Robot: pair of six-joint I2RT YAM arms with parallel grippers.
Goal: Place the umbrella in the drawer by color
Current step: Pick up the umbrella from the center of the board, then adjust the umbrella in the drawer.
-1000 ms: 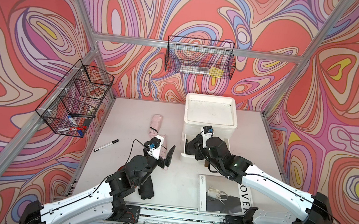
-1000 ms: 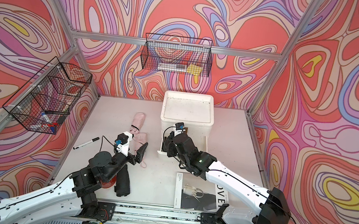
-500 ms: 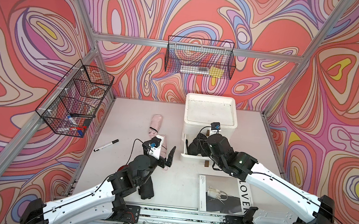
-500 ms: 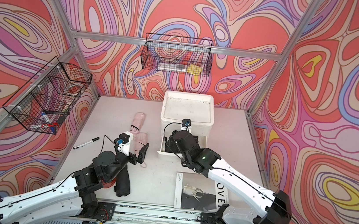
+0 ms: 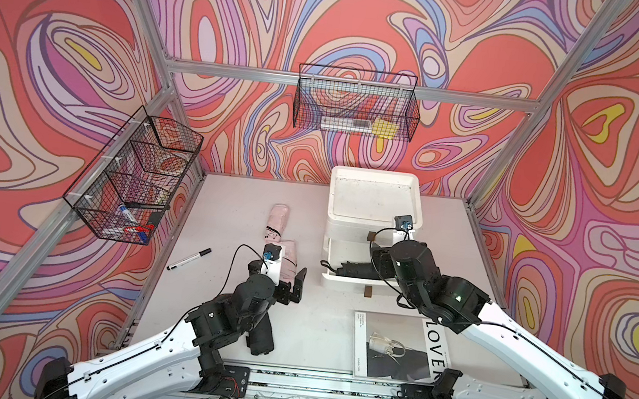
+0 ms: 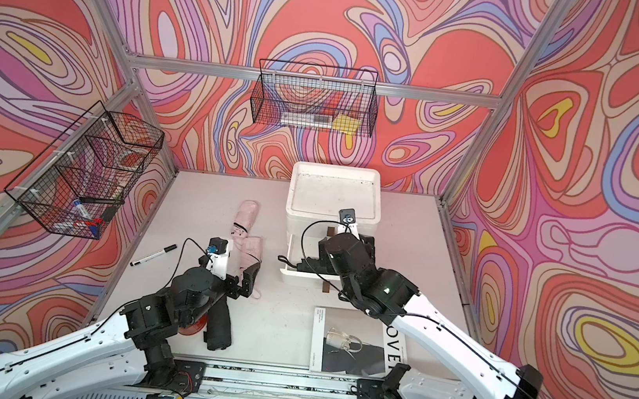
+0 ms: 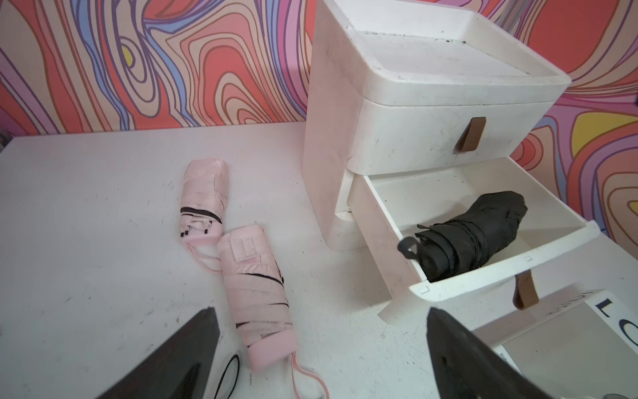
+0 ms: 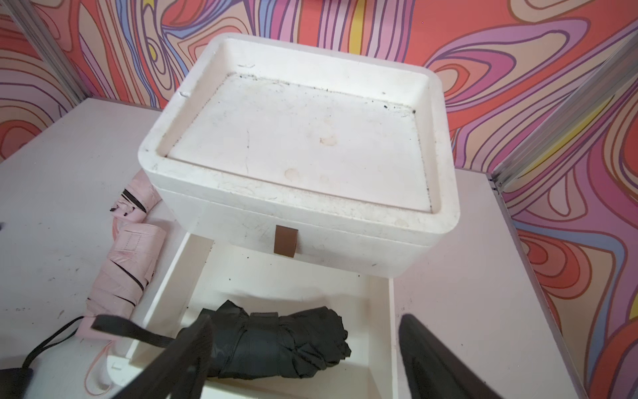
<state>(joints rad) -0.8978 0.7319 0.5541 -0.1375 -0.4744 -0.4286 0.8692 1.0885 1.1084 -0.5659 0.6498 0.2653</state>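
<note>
Near pink umbrella [image 7: 257, 293]: flat on the bench [image 7: 86, 224], just ahead of the left fingers [image 7: 179, 355], handle end and strap toward them.
Long axis: runs away from the left fingers toward the back wall, slightly slanted, so their closing line already crosses the body.
Far pink umbrella [image 7: 205, 193]: just beyond the near one, ends meeting or nearly so.
Stowed black umbrella [image 8: 276, 345]: lies crosswise in the open lower drawer [image 7: 483, 279], beneath the right fingers [image 8: 435, 359].
Loose black umbrella [image 6: 219, 328]: on the bench under the left arm, near the front edge.
Left fingers: spread wide, empty.
Right fingers: spread, grasping nothing, poised over the lower drawer.
Upper drawer [image 7: 431, 138]: shut; probably the pink home, so likely needs pulling open first.
Nearer arm: left for both pink umbrellas; right for the drawer tabs.
Risk: could snag the strap rather than grasp the body.
</note>
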